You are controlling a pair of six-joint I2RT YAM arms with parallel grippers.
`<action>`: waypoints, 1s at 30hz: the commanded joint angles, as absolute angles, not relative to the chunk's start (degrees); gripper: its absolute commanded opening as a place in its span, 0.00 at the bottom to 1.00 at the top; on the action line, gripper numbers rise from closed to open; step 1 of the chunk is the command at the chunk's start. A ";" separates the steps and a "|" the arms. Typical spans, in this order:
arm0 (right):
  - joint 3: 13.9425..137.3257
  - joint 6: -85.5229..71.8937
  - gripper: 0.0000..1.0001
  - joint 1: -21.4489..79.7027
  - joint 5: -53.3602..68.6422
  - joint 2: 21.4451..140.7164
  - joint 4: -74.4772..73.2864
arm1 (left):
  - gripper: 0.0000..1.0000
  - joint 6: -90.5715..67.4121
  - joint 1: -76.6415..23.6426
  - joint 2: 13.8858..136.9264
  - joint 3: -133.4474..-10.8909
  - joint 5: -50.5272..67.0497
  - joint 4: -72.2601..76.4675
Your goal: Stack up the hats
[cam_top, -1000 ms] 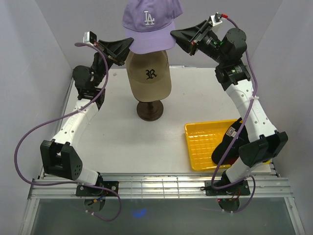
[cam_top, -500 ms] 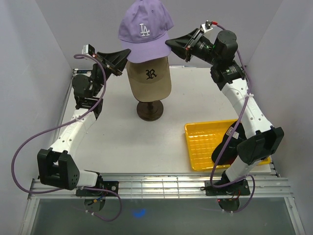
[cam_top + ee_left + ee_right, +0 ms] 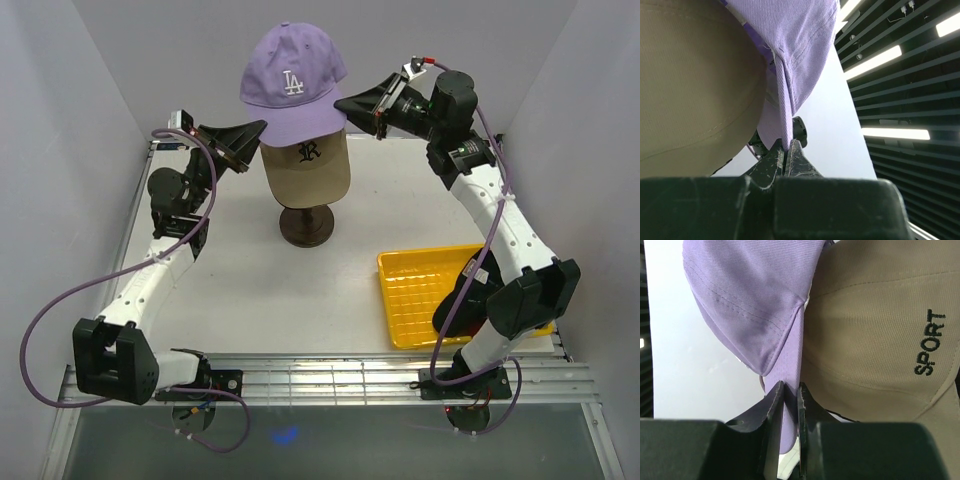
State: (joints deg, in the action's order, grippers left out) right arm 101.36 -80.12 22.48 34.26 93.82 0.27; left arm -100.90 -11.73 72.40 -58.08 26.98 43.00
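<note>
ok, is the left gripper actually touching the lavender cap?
Touching. The left wrist view shows the left gripper closed on a fold of the lavender cap, the fabric pinched between its fingertips with no gap.

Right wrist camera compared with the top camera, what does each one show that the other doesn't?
Only the right wrist view shows the black word SPORT on the tan cap, and the right jaws closed on the edge of the lavender cap up close. Only the top view shows the white LA logo, the yellow tray, the dark stand and the left arm. Both show the lavender cap over the tan cap.
</note>
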 commanded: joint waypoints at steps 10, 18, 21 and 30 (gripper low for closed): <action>97.12 -75.15 0.08 23.47 34.28 90.26 0.62 | 0.00 -98.18 -12.57 67.50 -54.93 34.98 43.68; 94.92 -74.27 0.08 23.47 33.84 89.30 0.70 | 0.00 -95.71 -12.48 67.94 -55.81 37.62 39.91; 93.87 -74.18 0.08 23.47 33.66 89.12 1.05 | 0.00 -95.10 -12.57 68.20 -55.81 38.50 39.03; 90.62 -73.92 0.08 23.47 33.58 88.24 2.20 | 0.00 -92.73 -12.57 67.42 -53.97 40.60 35.95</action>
State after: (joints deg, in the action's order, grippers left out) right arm 91.70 -76.69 22.46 33.39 89.27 0.21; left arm -95.26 -11.18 69.87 -54.78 31.75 37.69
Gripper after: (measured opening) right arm 0.187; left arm 0.025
